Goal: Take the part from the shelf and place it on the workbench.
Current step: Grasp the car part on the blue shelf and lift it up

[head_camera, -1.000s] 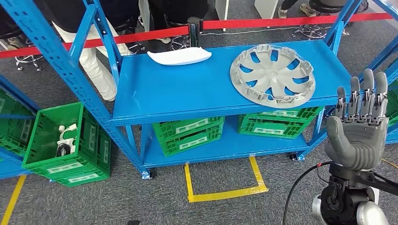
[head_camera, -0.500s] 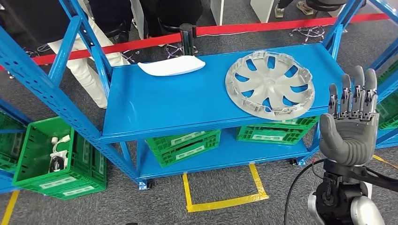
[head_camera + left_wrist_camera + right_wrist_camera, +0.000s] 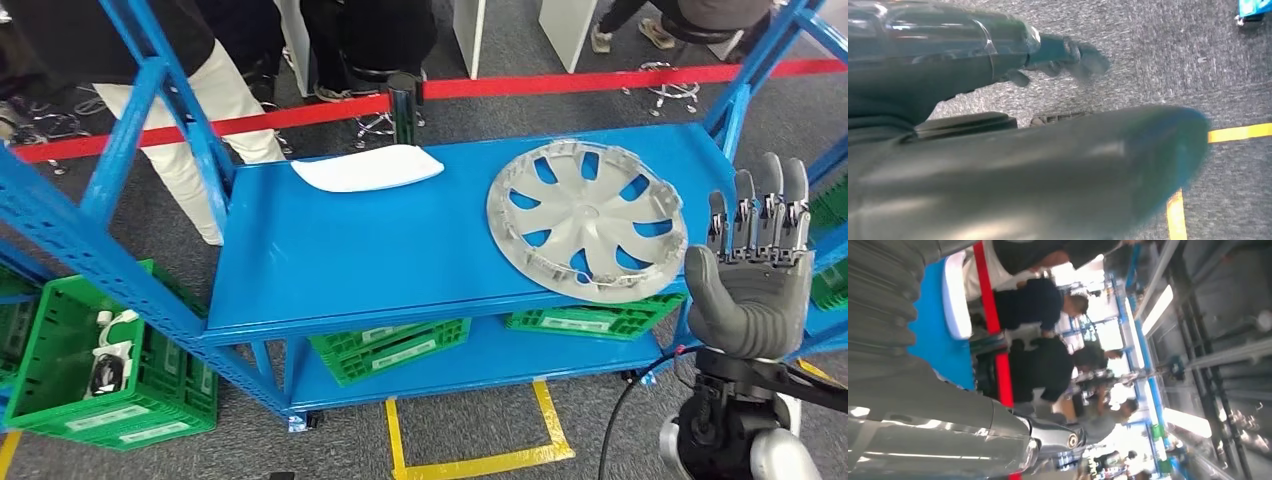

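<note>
On the blue metal shelf [image 3: 380, 250] the round silver slotted wheel cover [image 3: 585, 219] lies flat near its right end, while the right hand [image 3: 750, 272], beside it, is raised with fingers straight, holding nothing.

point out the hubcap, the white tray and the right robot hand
hubcap [image 3: 586, 231], head view, on its centre hub
white tray [image 3: 367, 168], head view, middle of its flat top
right robot hand [image 3: 750, 275], head view, on the grey palm
</note>
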`<state>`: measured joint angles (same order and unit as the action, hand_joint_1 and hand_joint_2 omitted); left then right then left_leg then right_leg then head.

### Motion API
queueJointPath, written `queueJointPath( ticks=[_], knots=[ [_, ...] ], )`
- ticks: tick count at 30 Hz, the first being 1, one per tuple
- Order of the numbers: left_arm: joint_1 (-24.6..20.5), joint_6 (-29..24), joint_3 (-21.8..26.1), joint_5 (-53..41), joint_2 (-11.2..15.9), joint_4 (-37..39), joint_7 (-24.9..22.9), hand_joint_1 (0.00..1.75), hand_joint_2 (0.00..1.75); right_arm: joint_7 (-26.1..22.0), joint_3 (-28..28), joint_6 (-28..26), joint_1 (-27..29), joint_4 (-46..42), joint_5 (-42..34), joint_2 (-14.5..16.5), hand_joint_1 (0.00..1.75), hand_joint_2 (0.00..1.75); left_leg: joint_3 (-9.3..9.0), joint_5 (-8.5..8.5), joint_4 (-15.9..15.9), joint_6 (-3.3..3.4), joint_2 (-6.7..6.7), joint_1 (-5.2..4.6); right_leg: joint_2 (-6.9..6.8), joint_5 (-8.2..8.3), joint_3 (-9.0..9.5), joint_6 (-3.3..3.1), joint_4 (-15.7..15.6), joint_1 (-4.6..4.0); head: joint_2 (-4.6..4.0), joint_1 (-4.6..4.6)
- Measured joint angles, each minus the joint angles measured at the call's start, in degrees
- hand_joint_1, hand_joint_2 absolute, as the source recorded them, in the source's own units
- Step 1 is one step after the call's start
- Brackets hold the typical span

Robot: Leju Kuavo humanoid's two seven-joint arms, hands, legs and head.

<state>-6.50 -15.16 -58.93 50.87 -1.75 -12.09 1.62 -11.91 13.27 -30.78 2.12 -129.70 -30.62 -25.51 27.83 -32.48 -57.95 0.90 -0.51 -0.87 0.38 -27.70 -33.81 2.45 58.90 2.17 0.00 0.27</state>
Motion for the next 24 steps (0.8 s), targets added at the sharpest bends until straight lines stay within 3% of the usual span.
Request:
queueJointPath(
  ticks=[1, 2, 6, 8, 12, 17, 21, 24],
  knots=[
    [0.03, -0.02, 0.00, 0.03, 0.03, 0.03, 0.02, 0.00, 0.00, 0.09, 0.04, -0.19, 0.01, 0.02, 0.03, 0.02, 0.00, 1.75, 0.04, 0.10, 0.02, -0.05, 0.14, 0.00, 0.09, 0.00, -0.04, -0.41, 0.03, -0.11, 0.00, -0.27],
    [0.04, -0.03, 0.00, 0.05, 0.08, 0.06, 0.03, 0.00, 0.00, 0.11, 0.04, -0.29, -0.08, 0.03, 0.05, 0.03, 0.00, 1.75, 0.03, 0.23, 0.06, -0.10, 0.23, 0.01, 0.10, -0.15, 0.04, -0.21, 0.00, -0.15, 0.00, -0.39],
    [-0.09, 0.00, 0.00, 0.05, 0.10, 0.09, 0.10, 0.00, 0.00, 2.04, -0.14, -2.62, -0.11, 0.14, 1.84, -0.35, 0.00, 1.75, -0.10, 0.18, 0.23, -0.33, 0.21, 0.29, 0.01, -0.63, 0.19, -0.61, -0.08, -0.47, 0.00, -0.59],
    [-0.09, 0.14, 0.00, 0.05, 0.11, 0.09, 0.10, 0.00, 0.00, 5.85, -0.57, -4.74, -0.09, 0.44, 4.60, -1.38, 0.00, 1.75, -0.38, -0.34, 0.81, -0.57, 0.16, 0.43, -0.05, -0.77, 0.18, -0.79, -0.07, -0.63, 0.00, -0.61],
    [-0.08, 0.71, 0.00, 0.07, 0.08, 0.09, -0.02, 0.00, 0.00, 17.84, -2.43, -4.96, -0.08, 3.07, 12.37, -5.59, 0.00, 1.75, -0.84, -0.90, 1.59, -1.07, 0.02, 0.62, -0.12, -0.85, 0.30, -0.91, -0.07, -0.74, 0.00, -0.58],
    [-0.06, 1.04, 0.00, 0.08, 0.11, 0.11, -0.02, 0.00, 0.00, 24.22, -5.15, -2.89, -0.12, 6.77, 18.79, -9.74, 0.00, 1.75, -0.89, -0.86, 1.57, -1.12, -0.05, 0.60, -0.18, -0.75, 0.49, -0.87, -0.21, -0.68, 0.00, -0.57],
    [-0.06, 1.67, -0.03, -0.21, 0.11, 0.11, -0.01, 0.00, 0.00, 39.96, -6.53, 3.72, -0.32, 11.00, 39.19, -14.09, 0.00, 1.75, -0.92, -0.85, 1.56, -1.12, -0.06, 0.59, -0.19, -0.72, 0.61, -0.83, -0.37, -0.69, 0.00, -0.58],
    [-0.07, 2.25, -0.11, -1.07, 0.13, 0.11, -0.07, 0.00, 0.00, 48.04, -8.46, 14.28, -0.06, 15.74, 50.56, -18.25, 0.00, 1.75, -1.05, -0.85, 1.55, -1.11, -0.22, 0.60, -0.25, -0.69, 0.73, -0.79, -0.54, -0.69, 0.00, -0.57]
  ],
)
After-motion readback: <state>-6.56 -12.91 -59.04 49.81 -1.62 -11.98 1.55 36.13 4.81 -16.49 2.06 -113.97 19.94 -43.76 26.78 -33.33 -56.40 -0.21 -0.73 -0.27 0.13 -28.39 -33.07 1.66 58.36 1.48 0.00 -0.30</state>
